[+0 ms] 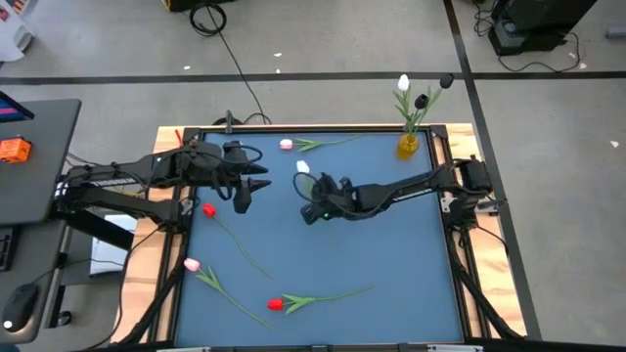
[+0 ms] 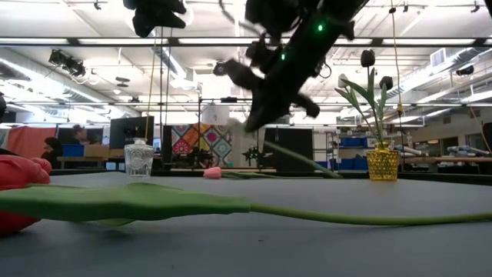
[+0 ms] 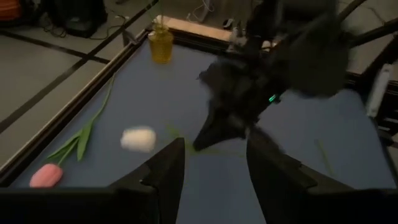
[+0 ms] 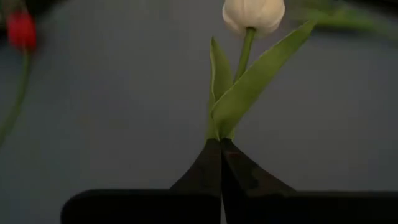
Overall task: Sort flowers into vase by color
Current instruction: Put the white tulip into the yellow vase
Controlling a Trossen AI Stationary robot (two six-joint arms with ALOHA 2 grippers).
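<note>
I've got the right gripper pinched shut on the white tulip by its stem, well short of the yellow vase. Thin stem, could twist or slip en route. Left gripper hangs open, empty.

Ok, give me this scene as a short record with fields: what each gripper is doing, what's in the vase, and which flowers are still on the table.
right gripper: shut on the white tulip, clamped on its stem, above mid-table
left gripper: open, empty, over the table's left part
yellow vase: far right corner, holds one white tulip and two black ones
pink tulips on table: one at the far edge, one near the left edge
red tulips on table: one at left, one near the front edge
glass vase: empty, seen only in the low view
</note>
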